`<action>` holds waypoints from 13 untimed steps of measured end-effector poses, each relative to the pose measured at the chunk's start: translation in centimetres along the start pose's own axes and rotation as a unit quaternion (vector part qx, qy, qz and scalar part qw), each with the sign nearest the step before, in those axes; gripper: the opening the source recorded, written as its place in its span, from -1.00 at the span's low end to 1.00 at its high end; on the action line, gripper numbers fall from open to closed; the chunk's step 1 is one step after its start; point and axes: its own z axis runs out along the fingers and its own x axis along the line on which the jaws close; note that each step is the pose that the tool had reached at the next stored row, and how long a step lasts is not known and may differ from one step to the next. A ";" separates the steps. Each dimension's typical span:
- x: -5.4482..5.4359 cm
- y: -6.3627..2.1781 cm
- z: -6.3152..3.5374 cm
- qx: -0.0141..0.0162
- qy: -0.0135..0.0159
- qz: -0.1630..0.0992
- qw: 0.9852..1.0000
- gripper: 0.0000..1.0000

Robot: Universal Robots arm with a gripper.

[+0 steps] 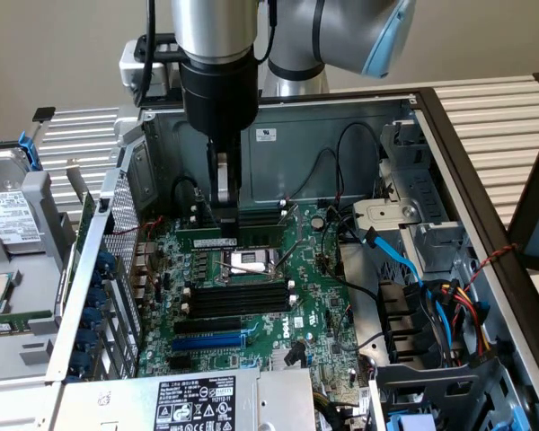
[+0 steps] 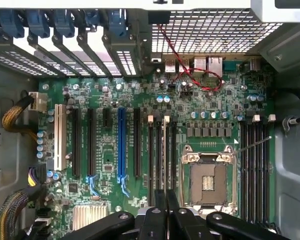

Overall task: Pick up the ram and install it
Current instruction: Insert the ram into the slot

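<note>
The ram is a long green stick with a white label. It is held on edge above the near memory slots, just this side of the CPU socket. My gripper comes straight down onto it, fingers shut on its upper edge. In the wrist view the gripper is closed, and the ram shows edge-on as a thin strip running out from between the fingertips. It is lined up with the slots beside the socket. It is not seated. The black slots hold nothing.
A blue expansion slot lies nearer on the board. Blue and black cables and drive cages crowd the exterior view's right. A hard drive rests outside the case on the left, and the power supply borders the near edge.
</note>
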 end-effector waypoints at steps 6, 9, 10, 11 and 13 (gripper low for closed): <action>0.0 -0.02 1.10 0.000 0.000 0.000 1.000 -0.76; 0.0 -0.03 1.63 0.000 0.000 0.000 1.000 -0.76; 0.0 -0.03 1.81 0.000 0.000 0.000 1.000 -0.76; 0.0 -0.04 2.00 0.000 0.000 0.000 1.000 -0.76; 0.0 -0.05 2.37 0.000 0.000 0.000 1.000 -0.76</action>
